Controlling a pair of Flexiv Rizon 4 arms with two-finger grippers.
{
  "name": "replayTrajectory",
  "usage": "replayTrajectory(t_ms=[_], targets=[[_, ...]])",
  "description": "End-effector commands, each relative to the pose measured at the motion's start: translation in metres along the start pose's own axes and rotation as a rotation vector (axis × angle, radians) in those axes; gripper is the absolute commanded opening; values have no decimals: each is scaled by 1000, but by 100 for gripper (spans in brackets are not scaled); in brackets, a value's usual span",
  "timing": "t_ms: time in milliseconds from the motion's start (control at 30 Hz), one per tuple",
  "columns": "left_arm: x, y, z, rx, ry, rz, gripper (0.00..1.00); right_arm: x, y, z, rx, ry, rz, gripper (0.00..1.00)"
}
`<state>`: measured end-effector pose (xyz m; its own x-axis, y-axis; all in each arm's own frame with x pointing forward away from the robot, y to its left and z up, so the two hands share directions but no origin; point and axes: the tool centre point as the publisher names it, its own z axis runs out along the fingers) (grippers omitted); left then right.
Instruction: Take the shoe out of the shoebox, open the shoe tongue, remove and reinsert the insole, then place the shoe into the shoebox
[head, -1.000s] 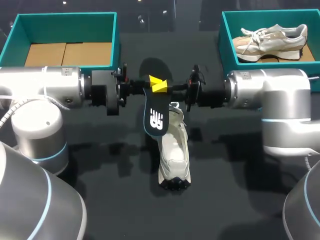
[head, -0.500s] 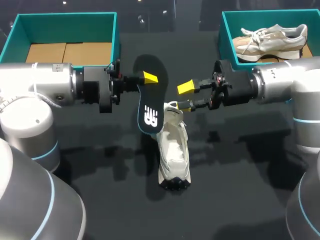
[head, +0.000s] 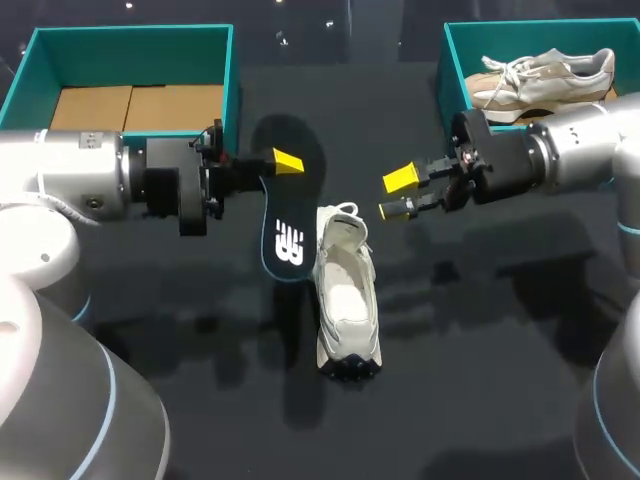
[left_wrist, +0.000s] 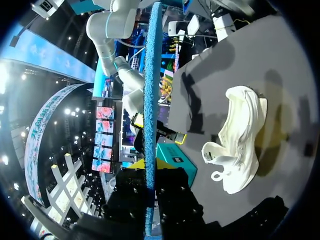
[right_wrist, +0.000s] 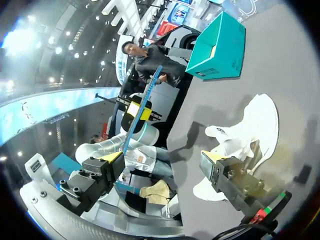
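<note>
Shoe (head: 346, 300) lying on table (head: 480, 390), insole (head: 288, 215) out.
Left gripper (head: 283, 165) pinches insole aloft, likely for reinsertion; right gripper (head: 397, 194) spread, empty.

Black insole (head: 288, 205) with a white logo print and a blue rim. White shoe (head: 345, 300) on a black table (head: 480, 330). Left shoebox (head: 130, 40) and right shoebox (head: 452, 70) are teal with brown cardboard floors. Beige-and-white sneaker (head: 545, 80). Yellow fingertips (head: 400, 179).

Black table (head: 480, 350), teal box (head: 453, 70) at its far right, beige sneaker (head: 545, 78) inside, seemingly on its side
</note>
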<state>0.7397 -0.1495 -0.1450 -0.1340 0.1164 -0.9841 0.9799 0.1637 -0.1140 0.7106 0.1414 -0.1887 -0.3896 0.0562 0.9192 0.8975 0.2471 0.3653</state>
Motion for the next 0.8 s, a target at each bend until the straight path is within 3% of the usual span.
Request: replayTrajectory(t_ms=[33, 500, 800], targets=[[-3, -14, -11, 1, -2, -60, 0, -1, -10, -23, 229, -198, -181, 100], [-3, -14, -11, 1, -2, -60, 0, -1, -10, -23, 229, -198, -181, 100], [-1, -63, -1, 6, 33, -179, 0, -5, -44, -53, 360, -320, -380, 100]])
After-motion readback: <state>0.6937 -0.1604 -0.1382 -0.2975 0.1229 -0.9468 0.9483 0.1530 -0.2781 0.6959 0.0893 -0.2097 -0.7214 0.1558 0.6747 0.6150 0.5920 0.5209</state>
